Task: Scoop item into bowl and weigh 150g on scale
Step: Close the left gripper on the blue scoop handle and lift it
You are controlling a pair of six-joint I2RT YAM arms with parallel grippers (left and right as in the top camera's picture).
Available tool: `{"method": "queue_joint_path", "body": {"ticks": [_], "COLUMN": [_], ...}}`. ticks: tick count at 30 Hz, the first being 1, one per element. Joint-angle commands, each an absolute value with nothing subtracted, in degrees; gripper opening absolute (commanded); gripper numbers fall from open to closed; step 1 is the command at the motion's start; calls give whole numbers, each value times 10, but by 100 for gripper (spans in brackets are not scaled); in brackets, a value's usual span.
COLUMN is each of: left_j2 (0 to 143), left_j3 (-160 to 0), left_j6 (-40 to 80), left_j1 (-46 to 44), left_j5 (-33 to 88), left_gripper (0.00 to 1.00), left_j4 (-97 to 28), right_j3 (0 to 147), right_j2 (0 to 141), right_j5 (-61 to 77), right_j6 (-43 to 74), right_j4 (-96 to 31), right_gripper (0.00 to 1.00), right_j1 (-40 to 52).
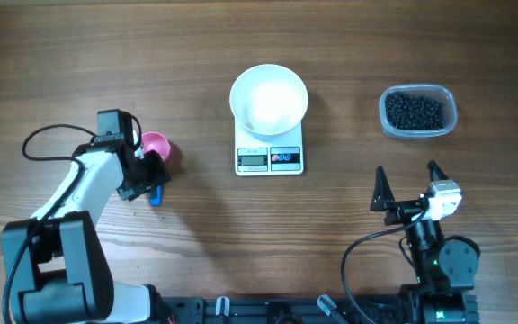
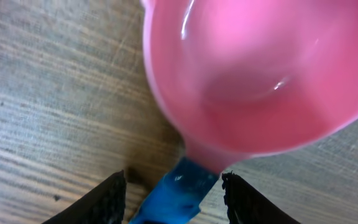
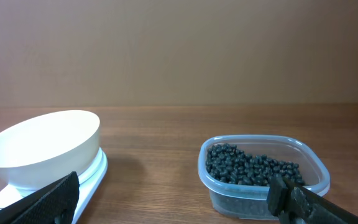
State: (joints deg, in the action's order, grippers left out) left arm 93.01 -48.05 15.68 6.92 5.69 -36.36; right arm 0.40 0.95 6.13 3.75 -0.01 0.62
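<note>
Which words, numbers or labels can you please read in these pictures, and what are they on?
No text is readable in any view.
Scale: the display and the marks at its buttons are too small to read.
Bowl, tub, scoop: no print shows.

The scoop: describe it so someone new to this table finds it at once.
Start at the white scale in the middle of the table, with the white bowl on it. Look left, to the left gripper: the scoop lies there. It is the only pink thing, with a blue handle.
</note>
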Motion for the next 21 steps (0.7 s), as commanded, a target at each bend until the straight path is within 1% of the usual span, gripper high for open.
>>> {"method": "queue_joint_path", "body": {"ticks": [1,2,3,6,8,11,12,13,15,20,21], "left_j2": [938,938,938,938,938,938,938,938,938,938,938], "left_j3": [-476,-476,-476,-476,-476,-476,-476,-476,-476,-476,-476], "left_j6": [153,154,154,154,154,154,154,154,151,132,121], "left_j1": [73,73,73,73,73,73,73,73,73,73,73], "left_j5": [62,62,62,61,61,62,62,62,62,62,62], "left_gripper": [65,67,66,48,46,48,52,60,64,61,56], "left_j4": [-360,-361,-362,-352,-336,-325,-325,-325,-326,-327,-334], "right_j3": [3,3,3,3,3,3,3,3,3,3,3], "right_j2": [8,8,8,8,8,8,8,8,8,8,8], "right_j5": [53,53,53,53,53,53,53,53,53,53,53], "right_j6": [31,31,31,31,31,31,31,31,31,31,31], "right_j4": [2,2,2,2,2,2,2,2,2,2,2], "right_gripper": [100,100,100,100,100,100,100,100,100,100,100], "right_j1": [9,9,9,9,9,9,9,9,9,9,9]}}
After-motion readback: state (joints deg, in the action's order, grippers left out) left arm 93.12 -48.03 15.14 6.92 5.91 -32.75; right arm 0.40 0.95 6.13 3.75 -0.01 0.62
